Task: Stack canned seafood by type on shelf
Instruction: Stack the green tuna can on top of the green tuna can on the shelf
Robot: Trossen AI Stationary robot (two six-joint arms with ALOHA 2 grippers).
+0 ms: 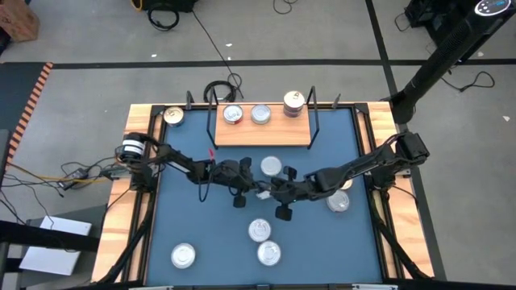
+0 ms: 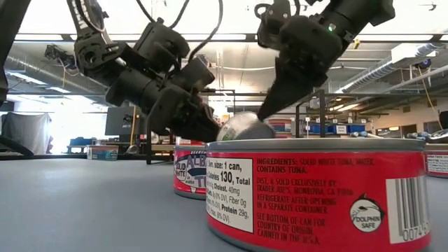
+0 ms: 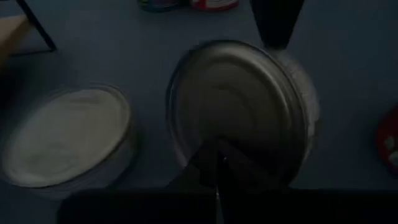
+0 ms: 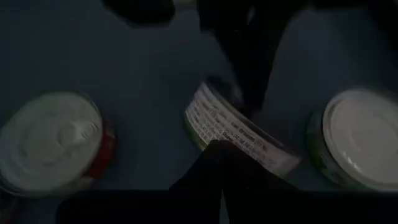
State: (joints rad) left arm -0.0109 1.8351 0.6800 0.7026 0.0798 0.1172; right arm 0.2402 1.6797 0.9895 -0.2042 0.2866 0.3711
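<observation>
A silver-lidded tin with a pale printed side label sits tilted at the table's middle, between my two grippers. My left gripper is shut and comes at it from the table's left. My right gripper is shut and comes from the right. The low view shows the tin between both, its underside hidden by a near tin. The wooden shelf at the far side bears two single tins and a stack. My left gripper presses its shut fingertips against the tin's lid near the rim, slanting down from the table's left. The tin is tilted, its lid turned toward this gripper. My right gripper presses its shut fingertips against the tin's labelled side wall, slanting down from the table's right. Whether the tin's lower edge rests on the table, I cannot tell.
Loose tins stand on the blue table: one just beyond the grippers, two at the right, three near the front. One tin sits at the far left corner. A red tin fills the low view.
</observation>
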